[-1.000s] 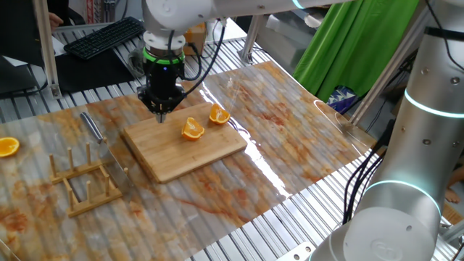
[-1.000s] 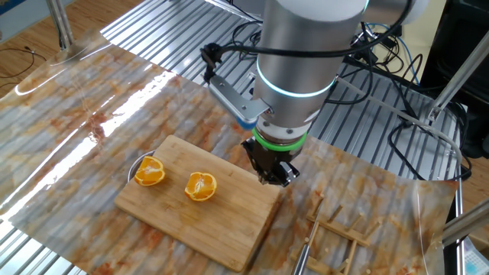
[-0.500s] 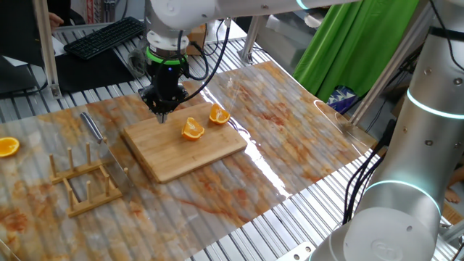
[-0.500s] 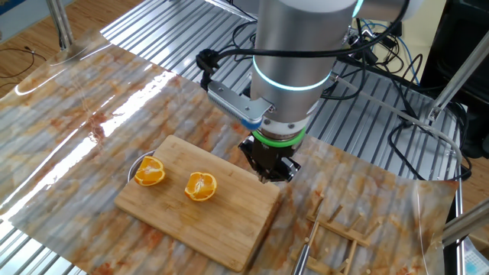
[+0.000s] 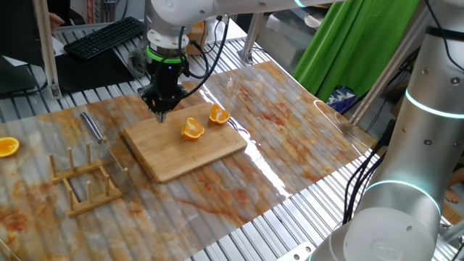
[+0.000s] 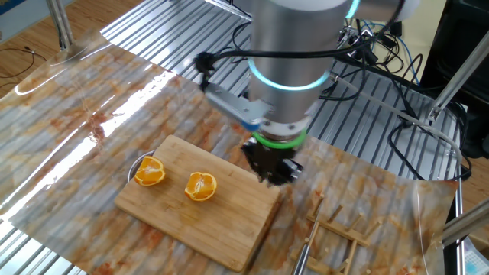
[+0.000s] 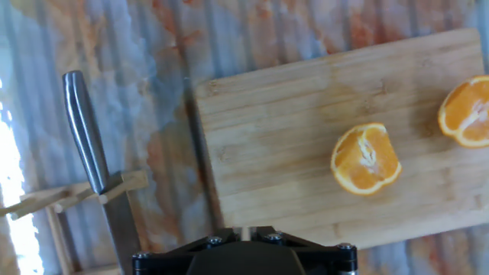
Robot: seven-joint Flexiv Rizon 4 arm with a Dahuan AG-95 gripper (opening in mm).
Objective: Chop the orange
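A small orange half (image 5: 7, 147) lies cut face up at the far left of the table, far from my gripper. Two rounder orange halves (image 5: 192, 129) (image 5: 219, 114) sit on the wooden board (image 5: 174, 156); they also show in the hand view (image 7: 365, 158) (image 7: 467, 111). My gripper (image 5: 161, 112) hangs over the board's corner nearest the knife, with its jaws close together and nothing between them. It also shows in the other fixed view (image 6: 271, 177) and in the hand view (image 7: 243, 229). The knife (image 5: 92, 127) rests in the wooden rack left of the board.
A wooden rack (image 5: 83, 181) stands left of the board, with the knife's blade (image 7: 122, 229) resting in it. A keyboard (image 5: 105, 36) lies at the back. My own arm's lower part stands at the right.
My gripper has shifted slightly over the board's corner; the orange pieces and the knife have not moved.
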